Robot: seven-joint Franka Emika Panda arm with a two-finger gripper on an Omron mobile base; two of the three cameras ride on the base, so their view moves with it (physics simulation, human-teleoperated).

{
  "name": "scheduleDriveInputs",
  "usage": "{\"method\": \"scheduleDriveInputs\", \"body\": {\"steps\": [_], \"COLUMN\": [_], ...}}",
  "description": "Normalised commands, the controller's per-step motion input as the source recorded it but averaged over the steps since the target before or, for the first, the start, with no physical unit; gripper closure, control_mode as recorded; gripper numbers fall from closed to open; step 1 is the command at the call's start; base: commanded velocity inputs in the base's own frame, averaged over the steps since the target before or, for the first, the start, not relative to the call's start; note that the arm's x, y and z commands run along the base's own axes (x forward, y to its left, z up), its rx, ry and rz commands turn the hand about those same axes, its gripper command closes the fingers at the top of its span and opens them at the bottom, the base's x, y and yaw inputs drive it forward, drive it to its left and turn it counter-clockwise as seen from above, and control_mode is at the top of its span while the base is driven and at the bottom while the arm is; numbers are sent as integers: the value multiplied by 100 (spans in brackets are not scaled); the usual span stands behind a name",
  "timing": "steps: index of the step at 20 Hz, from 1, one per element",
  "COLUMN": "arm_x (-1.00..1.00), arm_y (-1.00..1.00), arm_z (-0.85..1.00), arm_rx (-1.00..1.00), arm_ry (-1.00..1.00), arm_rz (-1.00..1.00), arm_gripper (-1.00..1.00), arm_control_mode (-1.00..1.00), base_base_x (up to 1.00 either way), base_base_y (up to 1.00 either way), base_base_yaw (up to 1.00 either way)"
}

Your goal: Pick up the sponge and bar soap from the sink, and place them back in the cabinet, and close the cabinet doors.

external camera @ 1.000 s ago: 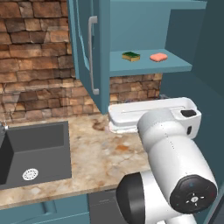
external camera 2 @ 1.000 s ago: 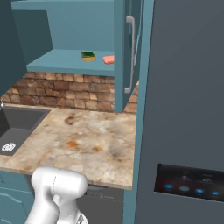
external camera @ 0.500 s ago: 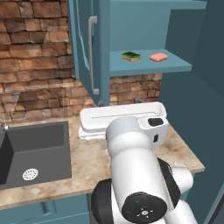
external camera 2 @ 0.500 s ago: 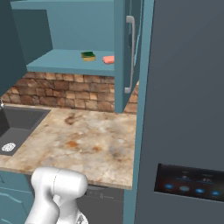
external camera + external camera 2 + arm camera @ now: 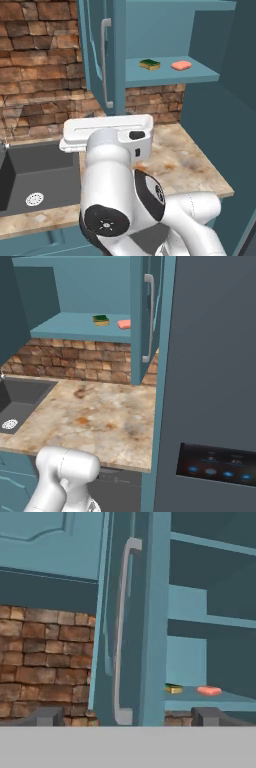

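The yellow and green sponge (image 5: 149,64) and the pink bar soap (image 5: 181,65) lie side by side on the shelf of the open teal cabinet (image 5: 170,77), the sponge (image 5: 101,319) left of the bar soap (image 5: 124,324). My gripper (image 5: 127,717) is open and holds nothing. It faces the edge of the left cabinet door (image 5: 150,627) and its silver handle (image 5: 120,632), with the sponge (image 5: 173,688) and bar soap (image 5: 209,690) beyond to the right. Both cabinet doors (image 5: 97,50) stand open. The dark sink (image 5: 35,170) lies low at the left.
A brick wall (image 5: 40,65) backs the speckled counter (image 5: 100,416). The white drain disc (image 5: 34,199) sits in the sink. A tall grey fridge (image 5: 215,381) stands to the right, close by the right door (image 5: 140,316) and its handle (image 5: 148,316).
My arm has swung to the left across the counter, and the hand now points at the left door. Sponge, soap and doors have not moved.
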Motion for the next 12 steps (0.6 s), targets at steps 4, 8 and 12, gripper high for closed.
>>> {"method": "scheduleDriveInputs", "body": {"steps": [4,8,12], "arm_x": [45,36,28], "arm_y": [43,27,23], "arm_z": [-14,-5,0], "arm_rx": [0,0,0], "arm_ry": [-1,-3,-6], "arm_rz": [-8,-10,-11], "arm_gripper": [-100,-100,-100], "arm_control_mode": [-100,-100,-100], "base_base_x": [0,0,0], "base_base_y": [0,0,0], "base_base_yaw": [0,0,0]}}
